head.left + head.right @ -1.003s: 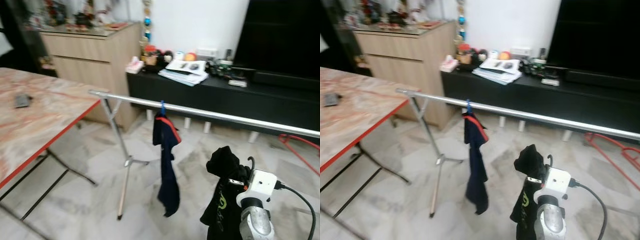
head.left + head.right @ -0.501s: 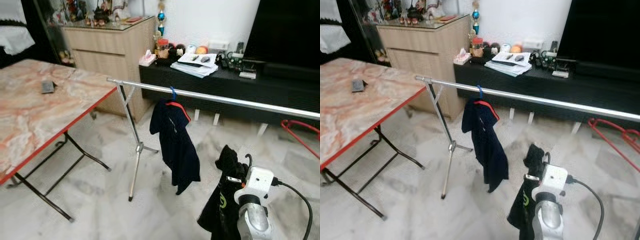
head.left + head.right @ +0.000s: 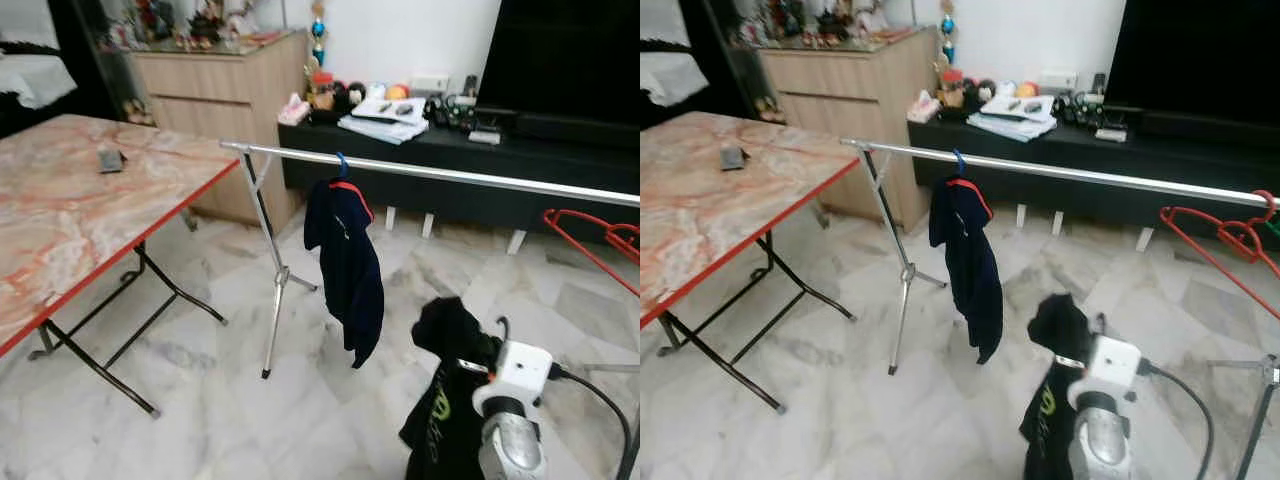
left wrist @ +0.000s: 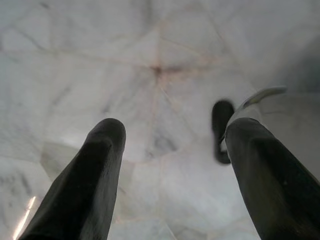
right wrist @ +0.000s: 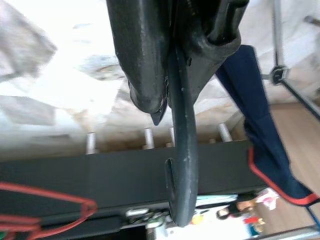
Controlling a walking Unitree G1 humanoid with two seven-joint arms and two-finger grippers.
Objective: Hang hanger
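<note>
Ahead, one rail (image 3: pixel 450 174) carries one navy shirt (image 3: pixel 348 260), one red hanger (image 3: pixel 1220 240).

A home living room: marble-tiled floor (image 3: pixel 200 420), a clothes rail (image 3: pixel 450 175) with a navy garment (image 3: pixel 345 260) hanging, a low black TV cabinet (image 3: pixel 450 165) behind it, a wooden sideboard (image 3: pixel 215 95) with ornaments beside that.

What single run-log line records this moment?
right gripper: shut on black hanger with black garment | rail: ahead, navy shirt hung | left gripper: open, idle
</note>
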